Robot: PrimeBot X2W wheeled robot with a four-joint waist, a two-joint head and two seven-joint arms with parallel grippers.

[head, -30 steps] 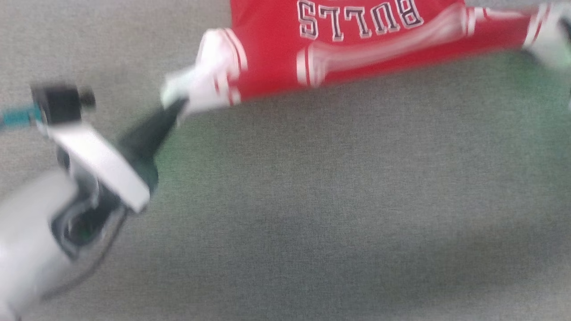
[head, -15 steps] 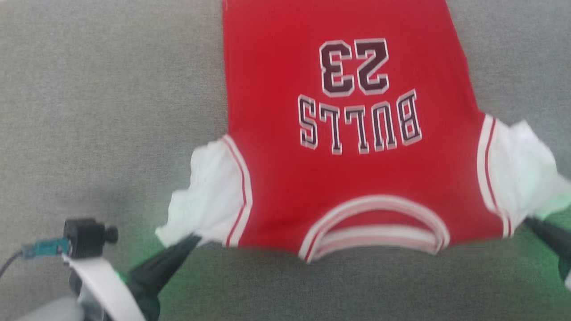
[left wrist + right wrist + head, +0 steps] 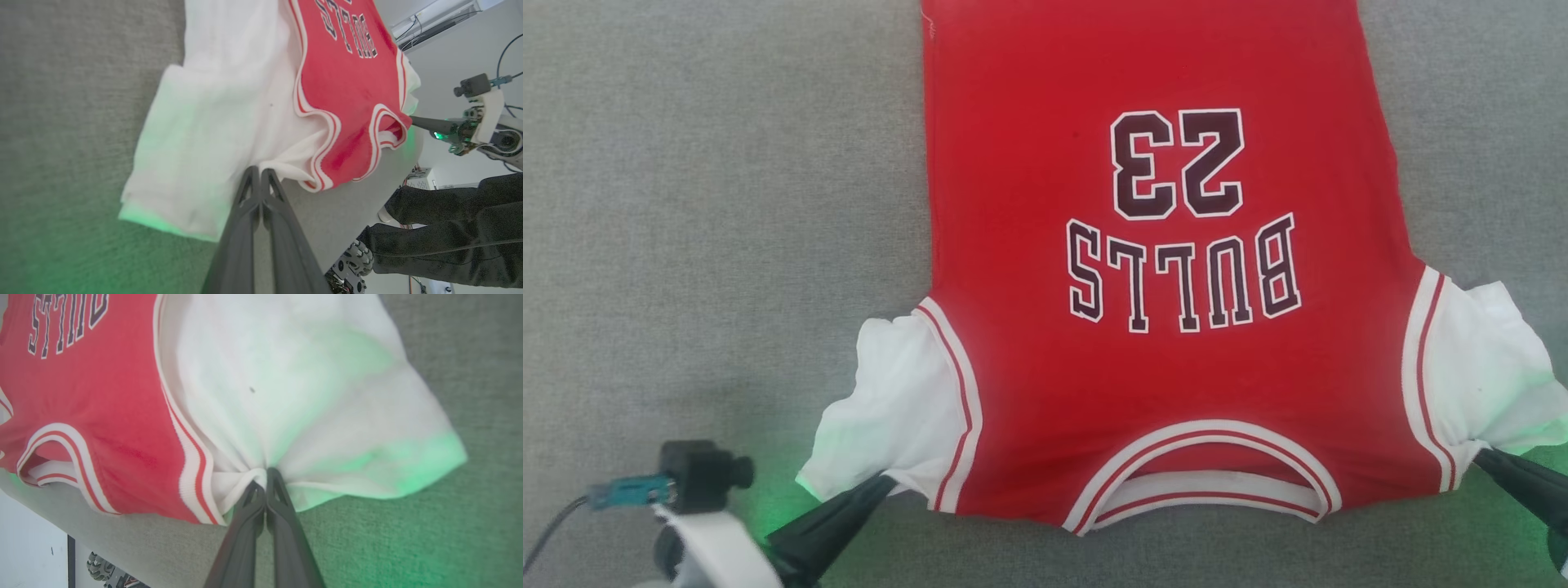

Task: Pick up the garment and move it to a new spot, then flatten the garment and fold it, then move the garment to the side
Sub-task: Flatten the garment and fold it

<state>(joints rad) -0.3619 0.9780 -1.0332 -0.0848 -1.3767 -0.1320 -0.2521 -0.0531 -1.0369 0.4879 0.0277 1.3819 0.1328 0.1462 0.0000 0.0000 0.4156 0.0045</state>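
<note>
One garment (image 3: pixel 1160 367), a red jersey, lies spread flat on the grey worktop (image 3: pixel 703 245), with its collar edge nearest the robot and its two white sleeves out to either side. Two hands hold it: the left hand (image 3: pixel 882 483) is pinched closed on the edge of the left sleeve (image 3: pixel 890 416) near the armhole trim. The right hand (image 3: pixel 1482 456) is pinched closed on bunched cloth of the right sleeve (image 3: pixel 1486 384).

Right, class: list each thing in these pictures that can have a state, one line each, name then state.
garment: unfolded, lettering side up, sleeves bunched
left end effector: shut on the garment's white sleeve
right end effector: shut on the garment's other white sleeve
</note>
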